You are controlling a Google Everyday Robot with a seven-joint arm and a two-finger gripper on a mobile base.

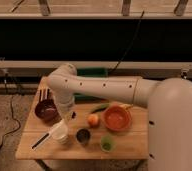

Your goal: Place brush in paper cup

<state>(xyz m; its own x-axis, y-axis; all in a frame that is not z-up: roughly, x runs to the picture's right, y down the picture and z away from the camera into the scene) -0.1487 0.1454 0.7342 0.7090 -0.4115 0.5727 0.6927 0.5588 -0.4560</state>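
The white paper cup stands near the front left of the wooden table. The brush slants across the cup. Its white upper end is at my gripper and its dark tip points down to the front left. My gripper hangs from the arm just above and behind the cup, opening at the brush's upper end. The gripper hides the bristled head.
A dark bowl sits left of the gripper, with dark sticks behind it. A shiny metal cup, a small green cup, a peach-coloured fruit, an orange bowl and a green vegetable lie to the right.
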